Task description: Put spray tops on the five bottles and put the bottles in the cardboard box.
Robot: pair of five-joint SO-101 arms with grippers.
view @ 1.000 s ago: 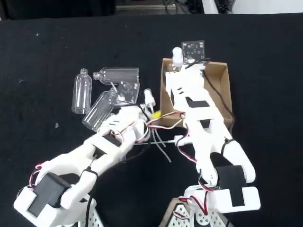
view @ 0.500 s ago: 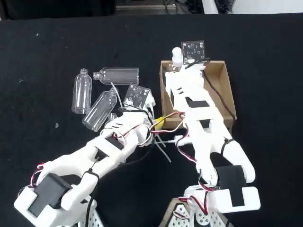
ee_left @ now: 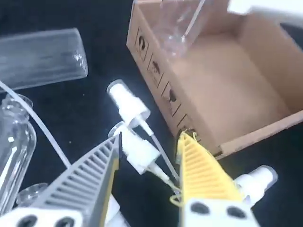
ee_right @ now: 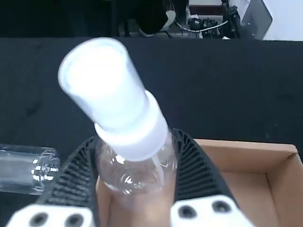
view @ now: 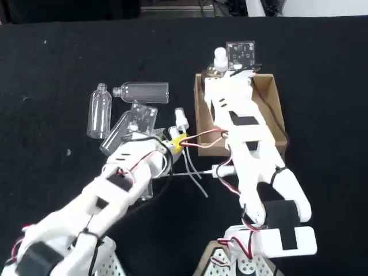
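Capped bottle (ee_right: 128, 118) is clamped in the right tool (ee_right: 135, 142) over the cardboard box (ee_left: 222, 71), seemingly for release, while the left tool (ee_left: 150, 139) is spread apart above a spray top (ee_left: 137, 153).

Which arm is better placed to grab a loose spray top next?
Left: the left end effector, open, hangs over a spray top beside the cardboard box. The right end effector is shut on a capped bottle.

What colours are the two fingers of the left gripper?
Left gripper: one finger grey, the other yellow; clearest in the left wrist view.
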